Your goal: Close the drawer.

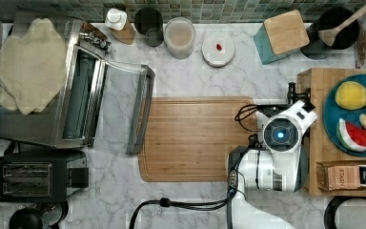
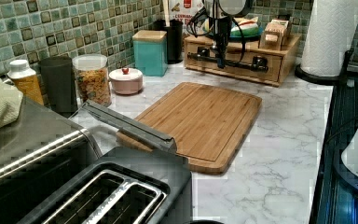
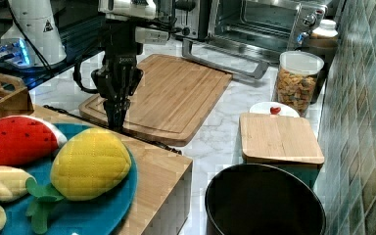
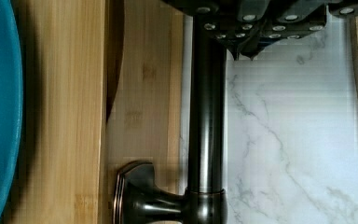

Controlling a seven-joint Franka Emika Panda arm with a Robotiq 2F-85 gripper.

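Gripper [image 2: 222,51] at the dark bar handle [image 4: 206,121] of the drawer [image 2: 233,63], fingers nearly closed, cutting board [image 2: 204,119] on marble surface [image 2: 279,154]

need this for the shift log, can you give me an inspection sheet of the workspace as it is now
surface: white marble counter, wooden cutting board lying flat on it
job's things: drawer looks pushed nearly flush into its cabinet; dark bar handle across its front
clutter: toaster oven door open, toaster, jars, blue plate of toy fruit
grippers: gripper at the handle; fingers nearly closed
cables: black cable hanging from the arm above the counter
surroundings: green tiled wall, paper towel roll
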